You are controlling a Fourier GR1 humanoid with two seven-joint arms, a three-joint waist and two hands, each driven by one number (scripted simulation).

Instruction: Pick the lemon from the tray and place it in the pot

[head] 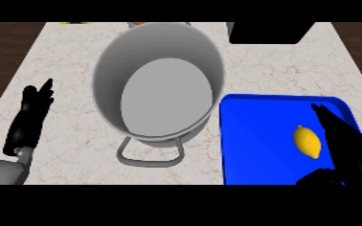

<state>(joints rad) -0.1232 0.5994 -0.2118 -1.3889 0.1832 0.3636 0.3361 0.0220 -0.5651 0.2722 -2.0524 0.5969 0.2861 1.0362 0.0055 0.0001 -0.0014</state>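
A yellow lemon (pixel 308 141) lies on the blue tray (pixel 258 139) at the right. My right hand (pixel 341 136) hovers over the tray's right side, fingers straight and pointing away, just right of the lemon; its thumb shows at the bottom edge. Nothing is held in it. The grey pot (pixel 161 84) stands in the middle of the counter, empty inside, with a wire handle (pixel 150 155) toward me. My left hand (pixel 28 119) rests open at the left edge, fingers up.
A black block (pixel 272 31) sits at the back right of the marble counter. Small yellow and orange items peek at the back edge behind the pot. The pot's rim nearly touches the tray's left border.
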